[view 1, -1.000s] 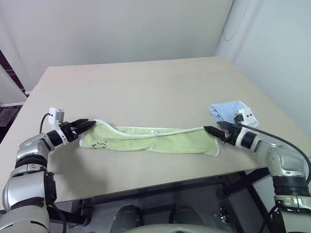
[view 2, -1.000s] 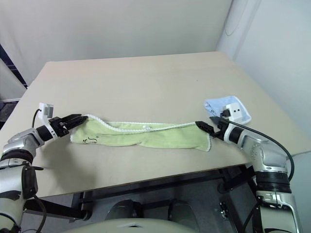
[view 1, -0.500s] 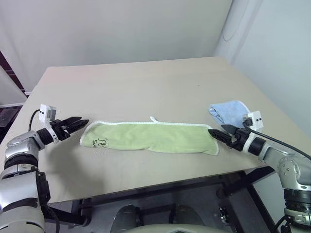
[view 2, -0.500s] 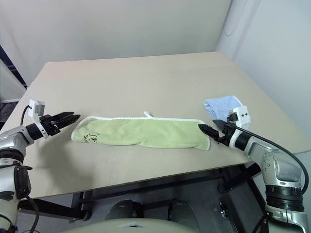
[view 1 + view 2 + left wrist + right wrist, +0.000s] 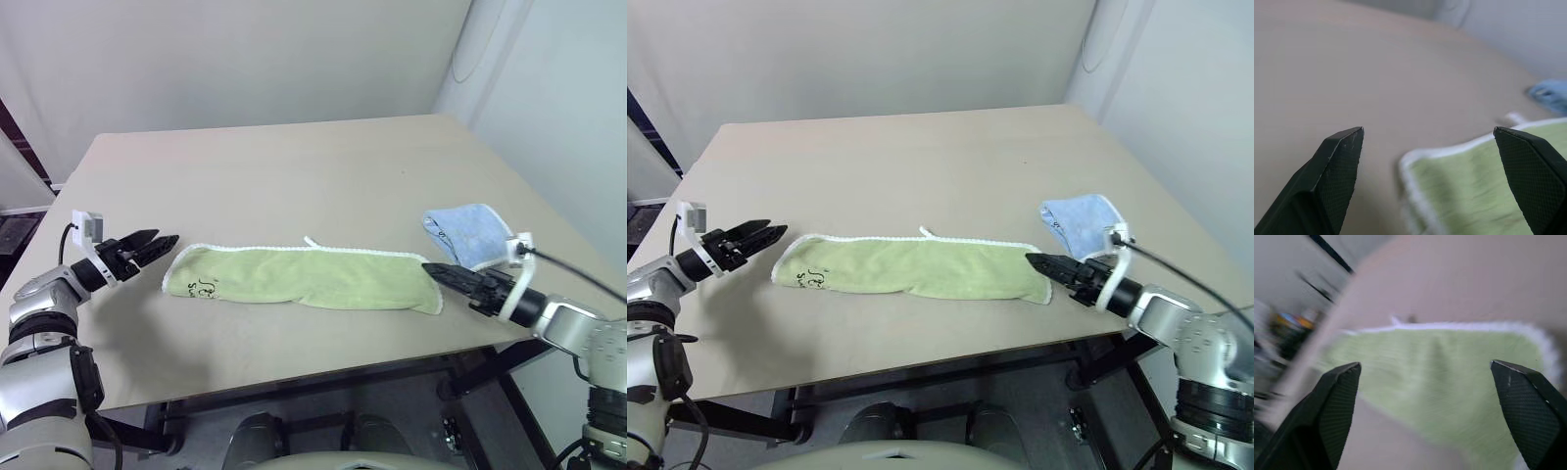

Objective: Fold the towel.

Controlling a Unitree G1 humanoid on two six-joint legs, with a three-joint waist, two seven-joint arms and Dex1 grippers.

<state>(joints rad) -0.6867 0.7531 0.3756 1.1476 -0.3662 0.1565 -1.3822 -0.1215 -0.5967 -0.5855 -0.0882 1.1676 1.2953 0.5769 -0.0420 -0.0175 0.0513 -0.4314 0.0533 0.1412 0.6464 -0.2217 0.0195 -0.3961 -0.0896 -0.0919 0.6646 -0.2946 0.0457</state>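
Crumpled light blue cloth (image 5: 466,232) near the tan table's (image 5: 294,166) right edge.

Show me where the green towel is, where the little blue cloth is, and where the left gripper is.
towel (image 5: 313,277), left eye view, middle of the green terry surface.
light blue cloth (image 5: 470,233), left eye view, centre of the bunched cloth.
left gripper (image 5: 157,245), left eye view, midway between its fingertips.

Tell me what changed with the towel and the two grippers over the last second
Both grippers let go of the towel, which dropped from a stretched, bunched strip to lying flat on the table. The left gripper and right gripper backed off its ends, both open. The blue cloth stayed put.
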